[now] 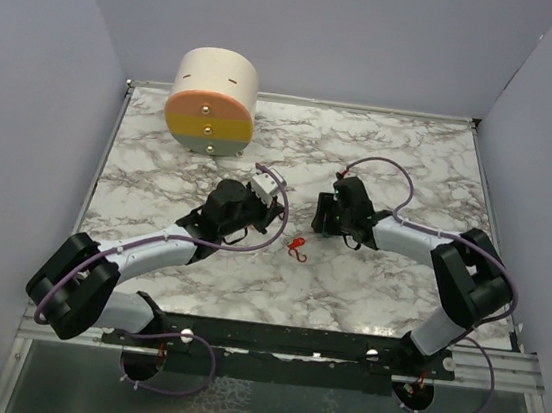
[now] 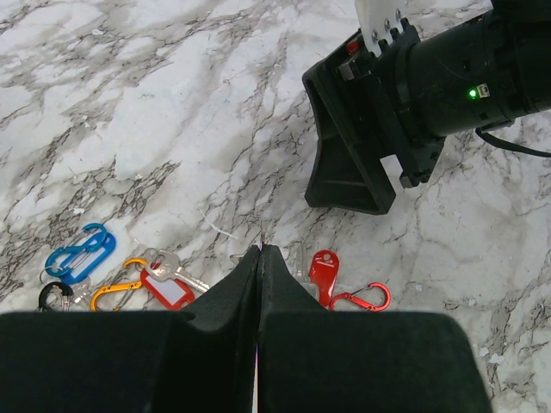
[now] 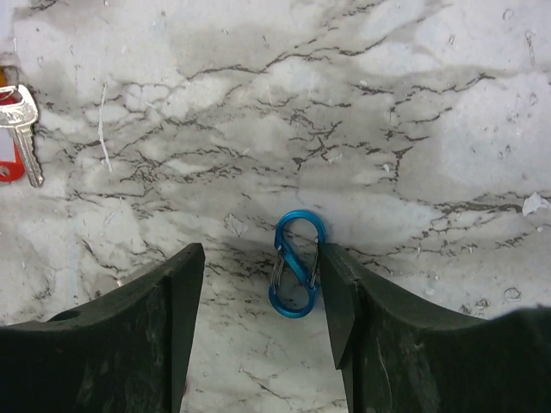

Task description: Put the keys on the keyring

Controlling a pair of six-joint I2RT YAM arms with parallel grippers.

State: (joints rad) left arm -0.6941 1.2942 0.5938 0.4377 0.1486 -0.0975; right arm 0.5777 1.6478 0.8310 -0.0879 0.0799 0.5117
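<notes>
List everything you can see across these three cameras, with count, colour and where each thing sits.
cylinder: one, cream over orange, far left of the table
blue clip: one, blue, flat between the right fingers, nearer one of them
second blue clip: at least one, blue, far left in the left wrist view
black clip: one, black, below that, partly hidden
orange clip: one, orange, beside the black clip
silver key: one, silver on a red-framed label, left of the left fingers
red tag: one, red, right of the left fingers
red clip: one, red, next to the red tag
table: one, white and grey marble
left gripper: black, fingers shut
right gripper: black, fingers open
</notes>
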